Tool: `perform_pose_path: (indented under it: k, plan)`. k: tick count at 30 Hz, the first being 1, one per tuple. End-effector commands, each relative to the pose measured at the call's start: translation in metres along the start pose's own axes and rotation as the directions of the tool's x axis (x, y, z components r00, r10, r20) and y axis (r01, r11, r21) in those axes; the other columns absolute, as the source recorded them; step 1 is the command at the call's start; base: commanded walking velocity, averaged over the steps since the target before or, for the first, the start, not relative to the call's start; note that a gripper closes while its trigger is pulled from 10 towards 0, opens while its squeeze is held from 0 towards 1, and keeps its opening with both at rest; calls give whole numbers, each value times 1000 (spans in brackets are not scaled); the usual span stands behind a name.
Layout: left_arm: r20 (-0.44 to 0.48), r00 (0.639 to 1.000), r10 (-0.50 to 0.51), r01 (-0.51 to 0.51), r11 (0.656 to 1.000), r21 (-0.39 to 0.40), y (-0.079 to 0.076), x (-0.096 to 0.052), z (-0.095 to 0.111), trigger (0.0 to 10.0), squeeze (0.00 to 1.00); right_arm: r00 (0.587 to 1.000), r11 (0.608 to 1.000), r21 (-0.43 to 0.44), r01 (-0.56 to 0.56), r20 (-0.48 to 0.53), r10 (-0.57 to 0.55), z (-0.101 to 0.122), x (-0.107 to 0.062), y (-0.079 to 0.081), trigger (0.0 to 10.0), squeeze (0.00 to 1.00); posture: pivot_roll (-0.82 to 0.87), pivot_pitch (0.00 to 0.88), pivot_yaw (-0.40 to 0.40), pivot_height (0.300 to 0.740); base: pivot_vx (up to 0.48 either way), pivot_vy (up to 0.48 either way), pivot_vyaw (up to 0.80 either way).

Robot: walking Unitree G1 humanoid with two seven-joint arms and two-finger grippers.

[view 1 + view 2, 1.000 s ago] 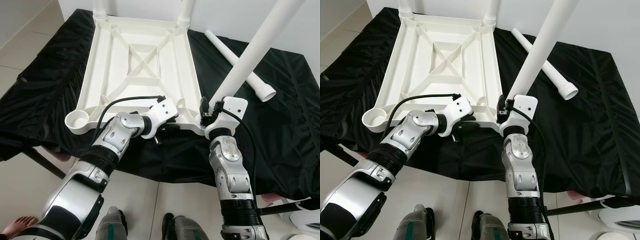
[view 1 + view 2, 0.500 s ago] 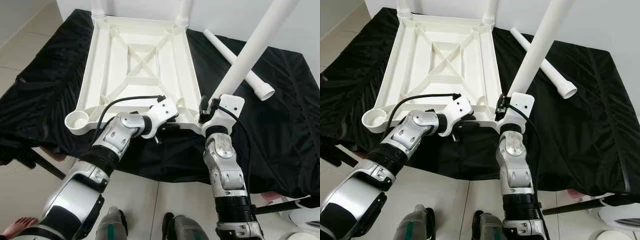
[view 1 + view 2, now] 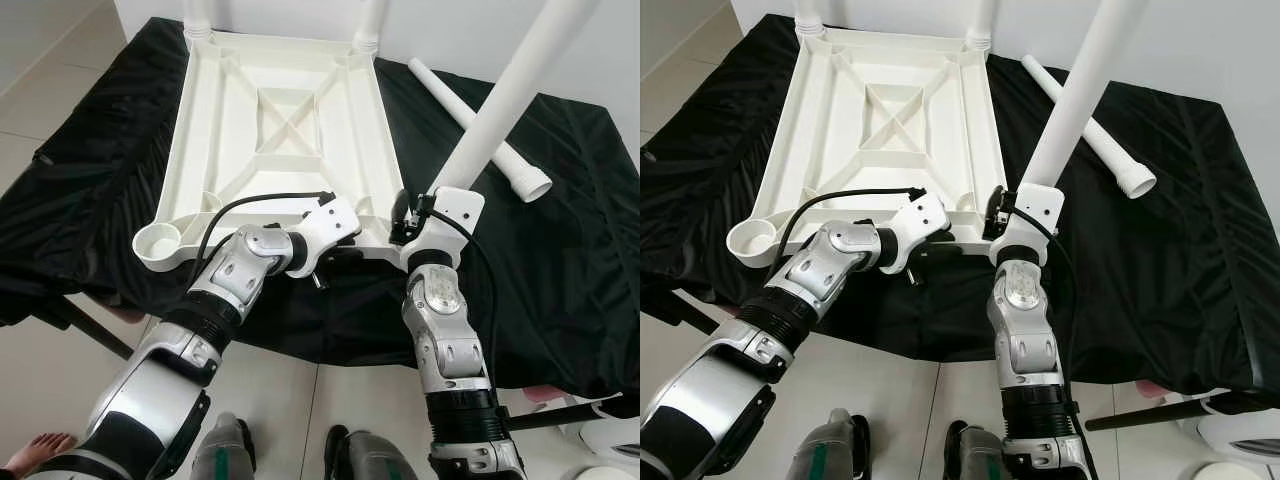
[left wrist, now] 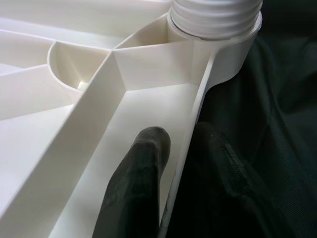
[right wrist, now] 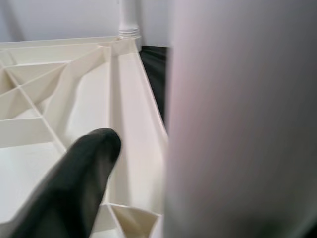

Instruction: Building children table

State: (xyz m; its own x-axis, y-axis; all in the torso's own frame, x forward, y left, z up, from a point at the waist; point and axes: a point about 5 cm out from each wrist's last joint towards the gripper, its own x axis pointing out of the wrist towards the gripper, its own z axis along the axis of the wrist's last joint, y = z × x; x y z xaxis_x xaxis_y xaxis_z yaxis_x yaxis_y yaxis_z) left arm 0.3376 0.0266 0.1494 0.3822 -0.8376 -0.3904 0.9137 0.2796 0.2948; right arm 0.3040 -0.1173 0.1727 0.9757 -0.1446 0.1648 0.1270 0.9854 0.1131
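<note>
Tabletop (image 3: 280, 130): lying upside down on black cloth (image 3: 560, 230).
Left gripper (image 4: 181, 163): pinching the tabletop's near rim.
Right gripper (image 3: 405, 222): beside the tilted leg (image 3: 500, 120) at the corner socket.

The white leg (image 3: 505, 105) beside the right tool (image 3: 410, 215) runs off the top edge, so its upper end is cut off. In the right wrist view that leg (image 5: 237, 119) is just a blurry pale mass up close. The two far legs (image 3: 200, 15) on the upside-down tabletop (image 3: 280, 120) get chopped at the top too. The left tool (image 3: 335, 250) sits mostly under its own wrist housing. A bare foot (image 3: 30, 455) pokes in at the bottom corner, the rest of the person out of frame.
</note>
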Motion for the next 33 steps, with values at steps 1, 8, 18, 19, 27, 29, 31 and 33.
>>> perform_pose_path:
  k: [1, 8, 18, 19, 27, 29, 31, 33]
  plan:
    - [-28, 997, -65, 65, 998, 8, -9, 6, -3, 10000, 0, 1000, 1000, 21, -20, -14, 20, -5, -6, 2, 10000, 1000, 22, 98, -57, 740, 0, 0, 0]
    - [-25, 997, -67, 68, 998, 13, -10, 8, -1, 10000, 0, 992, 992, 7, -125, 21, 125, 0, -4, -10, 10000, 1000, 17, 91, -57, 740, 0, 0, 0]
    - [-27, 998, -62, 63, 998, 19, -10, 9, -1, 10000, 0, 934, 934, -18, -357, 27, 357, 1, 2, -35, 10000, 0, 15, 70, -58, 740, 0, 0, 0]
    - [-27, 998, -63, 63, 998, 20, -10, 9, -1, 10000, 0, 916, 916, -32, -399, 29, 400, 1, 3, -40, 10000, 0, 15, 69, -57, 740, 0, 0, 0]
    - [-26, 998, -65, 65, 998, 21, -10, 9, -1, 10000, 0, 885, 885, -46, -464, 13, 465, -1, 6, -49, 10000, 0, 15, 67, -55, 740, 0, 0, 0]
    - [-28, 998, -63, 64, 998, 23, -9, 9, 0, 10000, 0, 835, 832, -76, -549, -9, 550, -2, 10, -60, 10000, 0, 16, 69, -51, 740, 0, 0, 0]
    - [-28, 998, -63, 64, 998, 23, -9, 9, 0, 10000, 0, 835, 832, -76, -549, -9, 550, -2, 10, -60, 10000, 0, 16, 69, -51, 740, 0, 0, 0]
    - [-29, 998, -62, 63, 998, 24, -9, 9, 0, 10000, 0, 811, 808, -80, -584, -23, 584, -2, 13, -66, 10000, 0, 15, 70, -51, 740, 0, 0, 0]
